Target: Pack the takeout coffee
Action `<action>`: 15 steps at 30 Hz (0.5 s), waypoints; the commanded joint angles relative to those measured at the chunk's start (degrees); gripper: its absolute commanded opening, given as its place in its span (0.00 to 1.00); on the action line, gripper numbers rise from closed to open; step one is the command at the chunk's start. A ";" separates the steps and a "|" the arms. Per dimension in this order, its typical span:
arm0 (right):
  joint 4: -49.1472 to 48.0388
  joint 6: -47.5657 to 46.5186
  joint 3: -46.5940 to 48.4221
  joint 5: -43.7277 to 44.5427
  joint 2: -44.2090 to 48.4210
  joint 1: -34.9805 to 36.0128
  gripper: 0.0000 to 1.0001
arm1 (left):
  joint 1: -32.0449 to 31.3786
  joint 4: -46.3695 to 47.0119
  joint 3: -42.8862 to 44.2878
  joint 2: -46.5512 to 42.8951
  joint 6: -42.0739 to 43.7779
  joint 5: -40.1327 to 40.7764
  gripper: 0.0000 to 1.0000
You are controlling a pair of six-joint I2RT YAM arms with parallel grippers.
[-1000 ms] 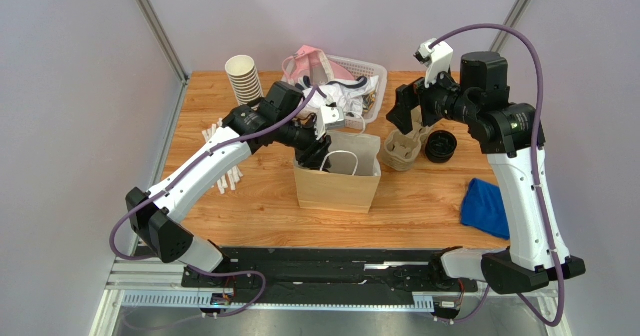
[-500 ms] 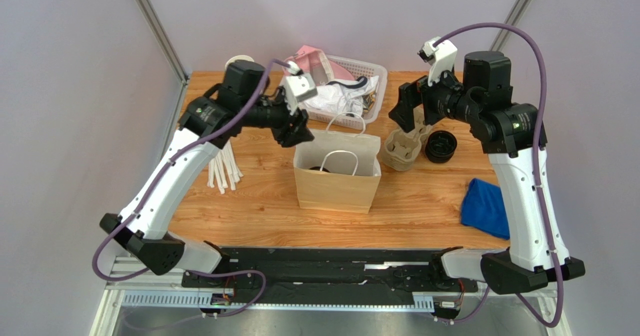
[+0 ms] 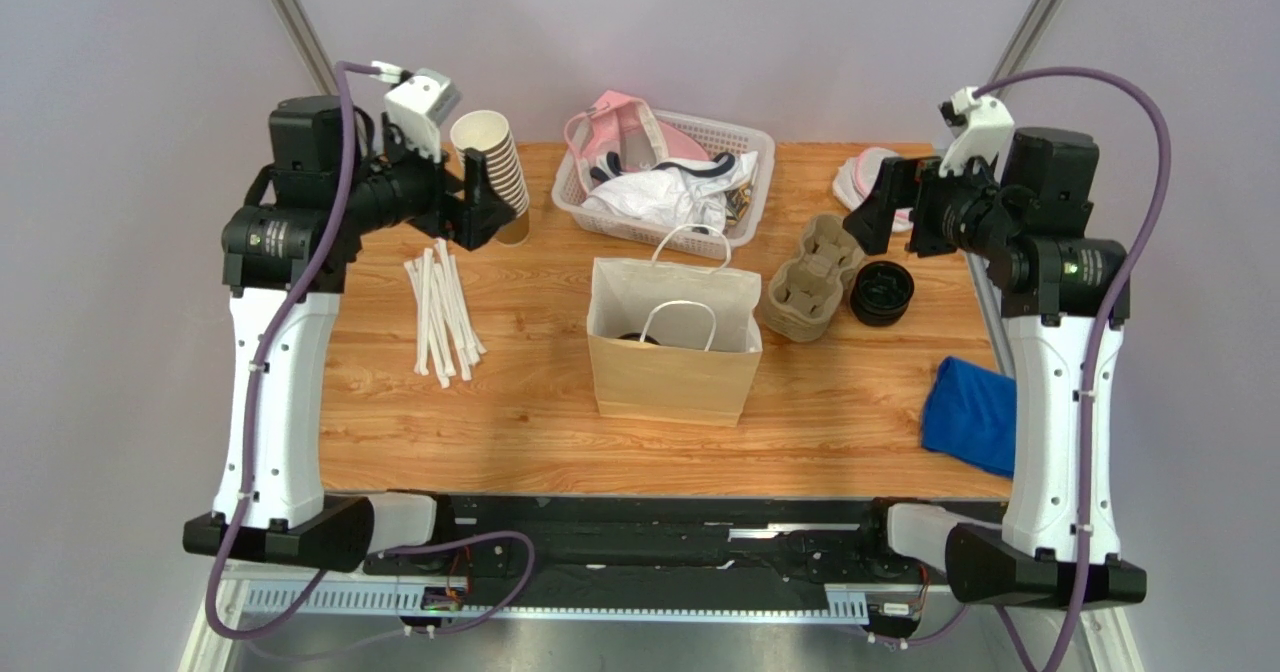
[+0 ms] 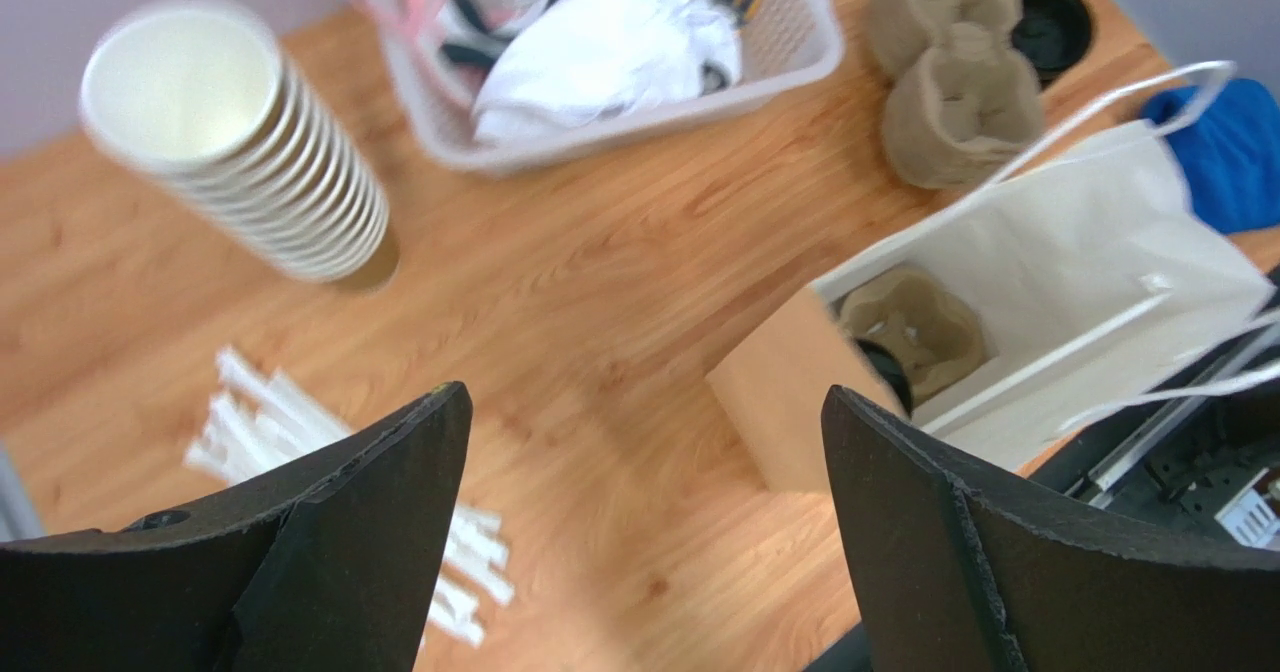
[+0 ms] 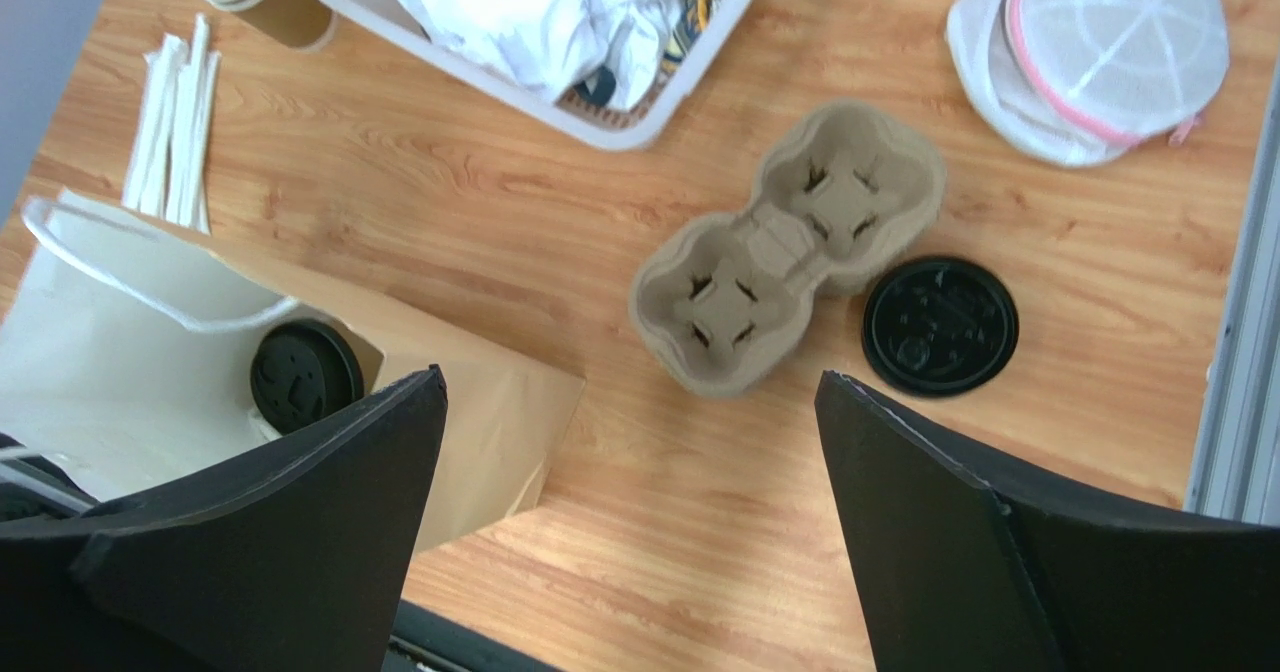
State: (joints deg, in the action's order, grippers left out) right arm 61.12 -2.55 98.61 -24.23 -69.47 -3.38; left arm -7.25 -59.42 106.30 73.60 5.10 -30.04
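Observation:
A kraft paper bag (image 3: 672, 360) with white handles stands open at the table's middle. The takeout coffee (image 5: 305, 375) sits inside it, with only its black lid showing, beside a pulp insert (image 4: 912, 327). The lid also shows in the top view (image 3: 631, 339). My left gripper (image 3: 484, 207) is open and empty, raised at the far left beside the cup stack; in its wrist view (image 4: 643, 402) bare wood lies between the jaws. My right gripper (image 3: 872, 210) is open and empty, raised at the far right above the cup carrier, and it also shows in its own wrist view (image 5: 631, 380).
A stack of lidless cups (image 3: 493, 170) and white straws (image 3: 440, 312) lie at the left. A white basket of clutter (image 3: 669, 177) stands behind the bag. A pulp cup carrier (image 3: 812, 279), a loose black lid (image 3: 882, 293), a mesh pouch (image 5: 1112, 42) and a blue cloth (image 3: 969, 414) lie at the right.
My left gripper has left the bag's mouth and swung up and back to the far left by the cup stack. My right gripper has drawn back to the right.

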 commanded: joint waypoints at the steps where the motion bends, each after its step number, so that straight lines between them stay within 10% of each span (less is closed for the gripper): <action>1: -0.83 -1.49 -8.31 2.34 7.85 -0.05 1.00 | 9.50 -8.42 -1.97 1.71 -2.74 -1.60 0.95; 15: -2.76 -5.54 -32.50 10.78 28.77 -0.40 1.00 | 13.31 -3.96 -34.04 -9.53 9.22 10.09 0.99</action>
State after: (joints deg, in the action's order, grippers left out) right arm 60.99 -6.83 69.21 -15.86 -44.77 -3.42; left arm 5.72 -66.87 76.31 71.66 10.26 -21.28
